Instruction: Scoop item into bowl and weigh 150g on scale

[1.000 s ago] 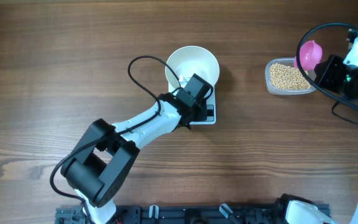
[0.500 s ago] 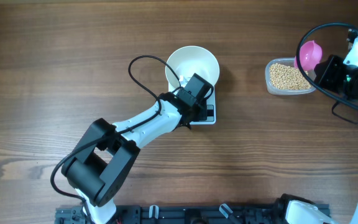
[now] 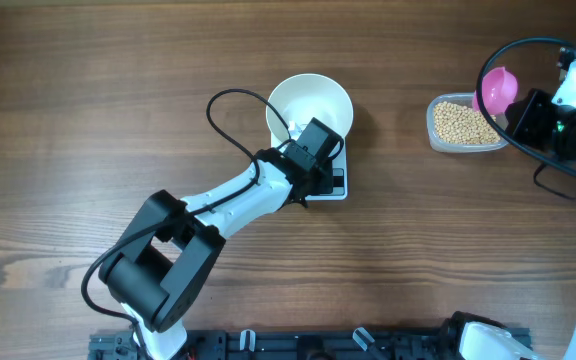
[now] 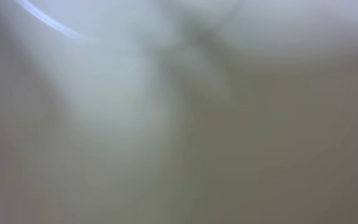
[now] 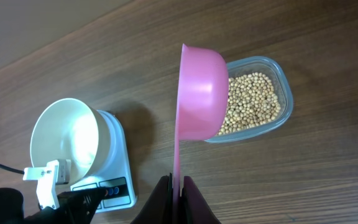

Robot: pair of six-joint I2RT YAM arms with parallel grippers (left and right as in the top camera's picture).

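Observation:
The white bowl (image 3: 310, 104) (image 5: 64, 140) stands on the small white scale (image 3: 340, 172) (image 5: 120, 158) and looks bare inside. My left gripper (image 3: 316, 172) (image 5: 86, 198) is shut, with its dark tip resting at the scale's button panel. The left wrist view is only a pale blur. The tan beans (image 3: 461, 122) (image 5: 253, 102) fill a clear tub (image 3: 436, 137) (image 5: 283, 118) at the right. My right gripper (image 3: 530, 112) (image 5: 178, 185) is shut on the handle of a pink scoop (image 3: 498, 88) (image 5: 201, 93), which it holds on edge above the tub's far end.
Brown wooden tabletop (image 3: 118, 120) lies all round. The left arm's black cable (image 3: 220, 112) loops beside the bowl. A dark rail (image 3: 298, 345) runs along the near table edge.

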